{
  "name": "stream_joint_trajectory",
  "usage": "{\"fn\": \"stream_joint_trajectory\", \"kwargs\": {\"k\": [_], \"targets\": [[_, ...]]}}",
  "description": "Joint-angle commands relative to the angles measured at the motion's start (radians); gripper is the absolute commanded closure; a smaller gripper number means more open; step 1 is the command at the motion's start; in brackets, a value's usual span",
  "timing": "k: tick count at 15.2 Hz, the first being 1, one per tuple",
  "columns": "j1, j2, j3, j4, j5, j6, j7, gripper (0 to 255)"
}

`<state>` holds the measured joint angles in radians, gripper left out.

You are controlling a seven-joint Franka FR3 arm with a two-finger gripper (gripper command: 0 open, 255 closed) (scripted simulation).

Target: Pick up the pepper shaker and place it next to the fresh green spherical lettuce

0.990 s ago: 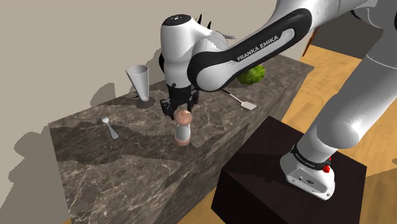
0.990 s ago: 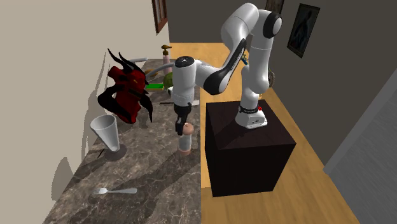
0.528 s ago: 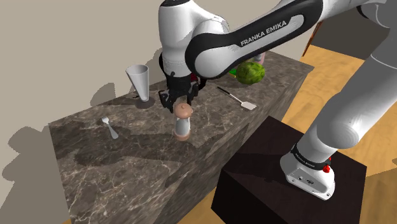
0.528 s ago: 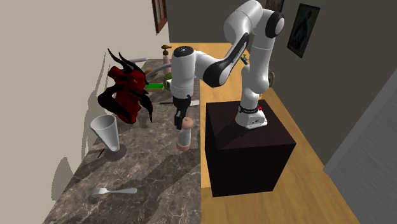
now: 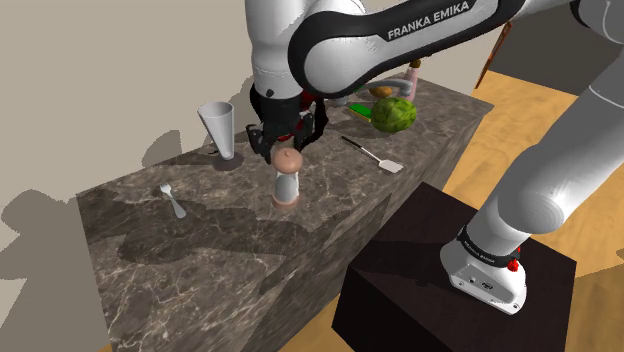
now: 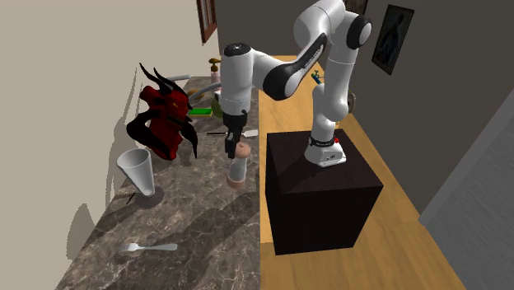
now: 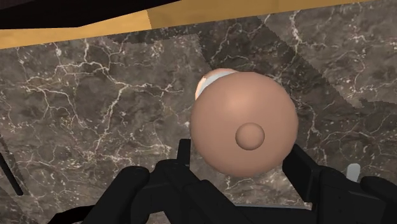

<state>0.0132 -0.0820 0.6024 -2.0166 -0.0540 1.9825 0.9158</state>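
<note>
- Gripper: in the wrist view you've got both black fingers pressed against opp. sides of the pepper shaker's round top, so it's pinched, gripper pointing straight down.
- Shaker hangs upright under the gripper, brown ball top, pale body. Its base clears the marble counter.
- Vs. the lettuce: shaker is well apart from it, down the counter toward the shoulder view's lower left.
- Spatula lies between lettuce and shaker, nearer the lettuce.
- Pale cone cup stands farther from the lettuce than the shaker does, on the wall side.
- Fork lies farthest from the lettuce.
- Red horned bust stands by the wall, between the cup and the lettuce end.
- Dark stand sits on the floor beside the counter.
</note>
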Motion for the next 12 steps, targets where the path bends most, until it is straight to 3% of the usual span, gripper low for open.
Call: {"fn": "stream_joint_trajectory", "kwargs": {"k": [1, 12], "targets": [[-0.001, -0.007, -0.002, 0.02, 0.005, -0.025, -0.006, 255], [-0.003, -0.021, -0.008, 0.154, 0.015, -0.171, -0.024, 255]]}}
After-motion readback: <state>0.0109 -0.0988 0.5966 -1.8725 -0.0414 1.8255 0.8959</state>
